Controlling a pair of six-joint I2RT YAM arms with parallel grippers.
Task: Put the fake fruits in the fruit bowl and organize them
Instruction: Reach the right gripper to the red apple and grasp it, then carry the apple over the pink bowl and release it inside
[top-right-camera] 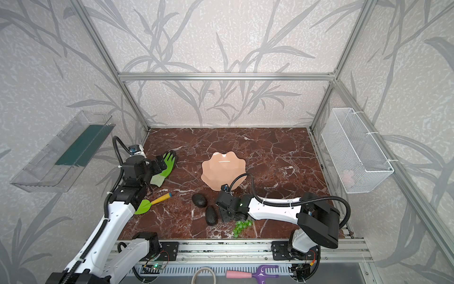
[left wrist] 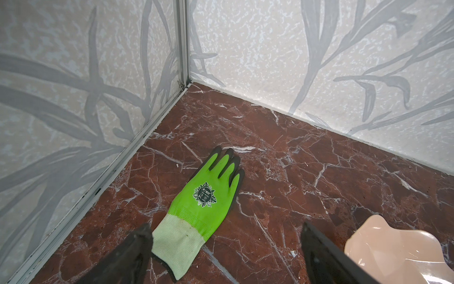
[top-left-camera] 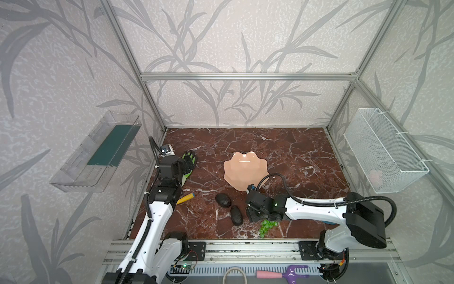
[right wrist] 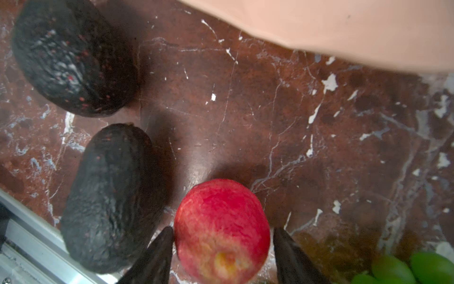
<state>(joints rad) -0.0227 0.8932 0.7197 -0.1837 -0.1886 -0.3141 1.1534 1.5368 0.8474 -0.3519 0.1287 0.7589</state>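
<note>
Low at the front of the table (top-left-camera: 294, 152): right tool (right wrist: 223, 231), fingers (right wrist: 159, 253) close on both sides of the red fruit (right wrist: 222, 211); cannot tell if squeezing it; front avocado (top-left-camera: 236, 215) just beside the fruit, back avocado (top-left-camera: 223, 200) a bit further; green grapes (top-left-camera: 267, 226) near, on the other side; further back, pink fruit bowl (top-left-camera: 243, 169); over the green glove (left wrist: 204, 196), left tool (left wrist: 224, 227), wide open; holds nothing.
</note>
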